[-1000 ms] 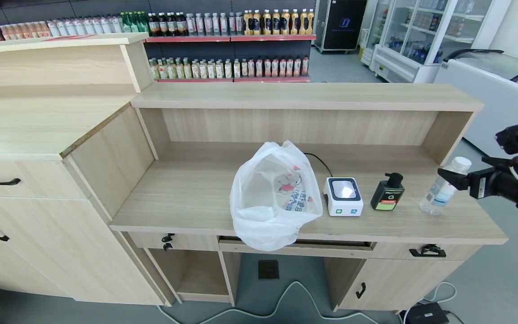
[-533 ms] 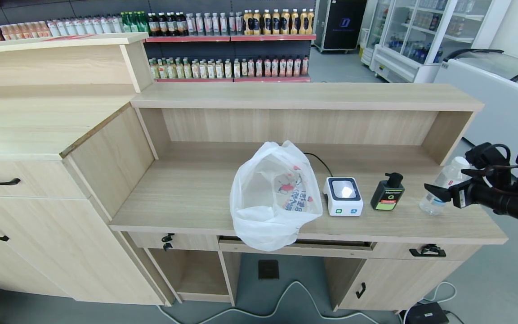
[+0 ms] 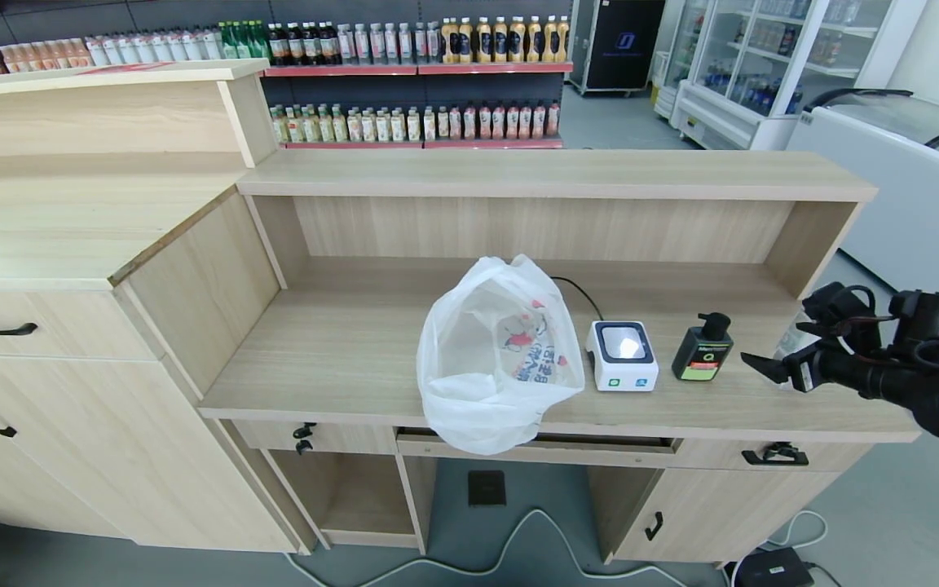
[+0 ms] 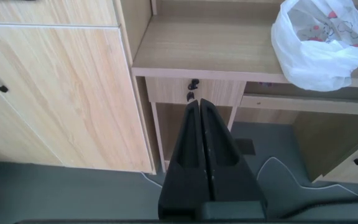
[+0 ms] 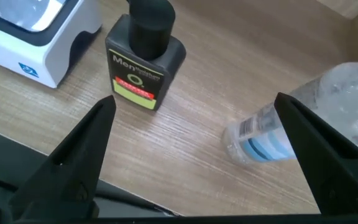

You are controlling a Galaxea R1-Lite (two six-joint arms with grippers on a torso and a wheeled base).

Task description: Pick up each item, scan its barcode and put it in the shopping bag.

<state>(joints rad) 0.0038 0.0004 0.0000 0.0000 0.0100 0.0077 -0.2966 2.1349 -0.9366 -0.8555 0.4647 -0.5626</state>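
Left claw (image 4: 199, 106) sits in front of the worktop (image 3: 339, 350) and above its level, pointing at the open cubby under it; fingers pressed together, nothing between them. Right arm comes in from the right, roughly level, over the right end of the worktop; right claw (image 3: 771, 342) spread wide, holding nothing. In the right wrist view the right claw (image 5: 194, 109) has one finger by the dark pump bottle (image 5: 143, 59) and the other by the clear water bottle (image 5: 291, 134), no contact visible with either. Versus 1.0 s ago: right arm has dropped and pushed in toward the left, so in the head view the claw now covers most of the clear water bottle, which was in plain sight then; bottles, scanner and bag unmoved. Shopping bag (image 3: 494, 359) sits at the worktop's front, bottom drooping over the edge, mouth open upward, only crumpled white plastic seen inside. Just right of it the white scanner (image 3: 621, 355), window up, cable running behind the bag. Next right the dark pump bottle (image 3: 703, 350), upright, apart from the scanner. Clear water bottle farthest right on the worktop. Far back, store shelves (image 3: 421, 69) with rows of drink bottles.
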